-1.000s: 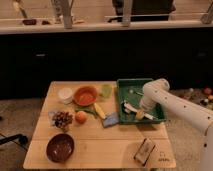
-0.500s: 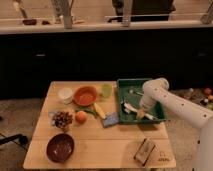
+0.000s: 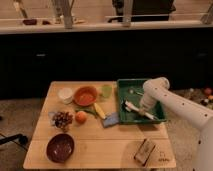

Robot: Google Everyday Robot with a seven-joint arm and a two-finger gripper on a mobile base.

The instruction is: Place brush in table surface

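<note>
The long white brush (image 3: 137,109) lies slantwise inside the green tray (image 3: 123,95) at the right of the light wooden table surface (image 3: 100,147). My white arm reaches in from the right and bends down into the tray. My gripper (image 3: 146,107) is over the right part of the brush, low in the tray. A smaller thin pale utensil (image 3: 134,92) lies at the back of the tray.
On the table: an orange bowl (image 3: 85,95), a white cup (image 3: 65,94), a green cup (image 3: 106,90), a banana (image 3: 99,110), a blue sponge (image 3: 111,119), an orange (image 3: 80,117), grapes (image 3: 62,120), a dark red bowl (image 3: 60,147), and a brown box (image 3: 144,151).
The arm has shifted slightly within the tray; the brush stays lying in the tray.
</note>
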